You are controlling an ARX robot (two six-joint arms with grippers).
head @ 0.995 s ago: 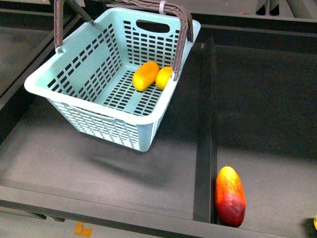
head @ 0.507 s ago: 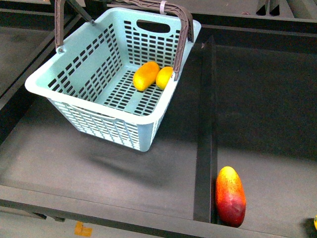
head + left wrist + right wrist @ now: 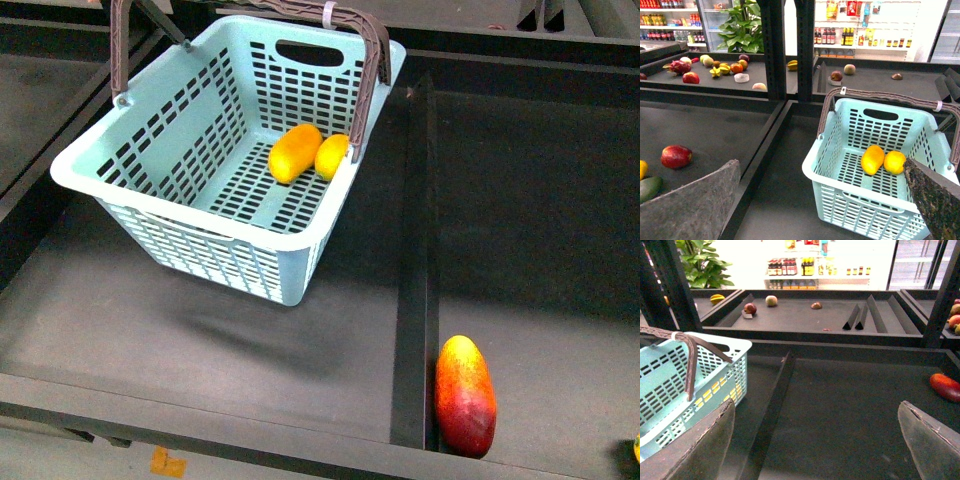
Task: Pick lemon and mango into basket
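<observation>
The pale turquoise basket (image 3: pixel 190 215) stands on the dark shelf, left of the divider, with its brown handles raised. On its floor lie the yellow-orange mango (image 3: pixel 294 153) and, touching it on the right, the shorter yellow lemon (image 3: pixel 331 156). The left wrist view shows the same basket (image 3: pixel 840 186) with mango (image 3: pixel 872 159) and lemon (image 3: pixel 895 162) inside. My left gripper (image 3: pixel 825 200) hangs open in front of the basket, holding nothing. My right gripper (image 3: pixel 817 440) is open over bare shelf, with the basket (image 3: pixel 670 385) off to its side. Neither arm appears in the front view.
A big red-and-orange fruit (image 3: pixel 465 395) lies just right of the black divider (image 3: pixel 412 300) near the front edge. Another red fruit (image 3: pixel 945 386) shows in the right wrist view. A red fruit (image 3: pixel 676 156) lies in the neighbouring tray, and black uprights (image 3: pixel 772 50) stand behind.
</observation>
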